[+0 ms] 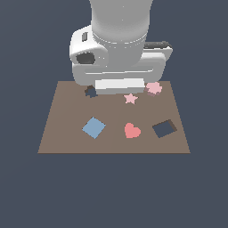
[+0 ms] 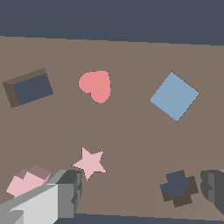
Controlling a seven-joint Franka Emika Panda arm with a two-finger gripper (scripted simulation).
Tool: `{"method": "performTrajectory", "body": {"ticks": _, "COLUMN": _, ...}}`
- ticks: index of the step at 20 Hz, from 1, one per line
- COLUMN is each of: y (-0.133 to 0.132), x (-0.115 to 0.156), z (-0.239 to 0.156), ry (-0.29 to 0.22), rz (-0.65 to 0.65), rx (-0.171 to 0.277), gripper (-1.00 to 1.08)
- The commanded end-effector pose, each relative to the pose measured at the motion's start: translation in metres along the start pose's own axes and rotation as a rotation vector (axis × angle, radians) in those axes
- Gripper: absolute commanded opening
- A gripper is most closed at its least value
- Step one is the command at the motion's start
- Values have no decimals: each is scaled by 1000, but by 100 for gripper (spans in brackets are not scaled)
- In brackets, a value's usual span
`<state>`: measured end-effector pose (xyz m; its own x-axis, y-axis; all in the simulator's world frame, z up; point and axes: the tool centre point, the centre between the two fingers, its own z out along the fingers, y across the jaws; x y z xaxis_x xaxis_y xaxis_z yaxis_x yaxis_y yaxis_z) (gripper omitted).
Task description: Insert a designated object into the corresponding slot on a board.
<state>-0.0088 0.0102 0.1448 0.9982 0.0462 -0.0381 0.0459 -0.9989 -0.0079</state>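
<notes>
1. Gripper (image 2: 135, 197) spread wide, empty, hovering over the board's (image 1: 67, 133) far edge, fingers (image 2: 65, 192) apart.
2. Pink flower piece (image 1: 154, 88) flat near the far corner at the exterior view's right, beside one finger, not gripped.
3. Scalloped hole (image 1: 91, 91) near the opposite far corner.
4. Between them, pink star (image 1: 130, 98).
</notes>
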Motion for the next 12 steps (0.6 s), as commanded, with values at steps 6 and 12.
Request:
{"method": "performTrajectory", "body": {"ticks": 6, "y": -3, "x": -3, "z": 2, "ry": 1, "rz": 12, "rx": 0, "gripper": 100}}
{"method": "performTrajectory", "body": {"ticks": 12, "y": -15, "x": -14, "z": 11, "ry": 5, "rz": 58, "rx": 0, "gripper": 100}}
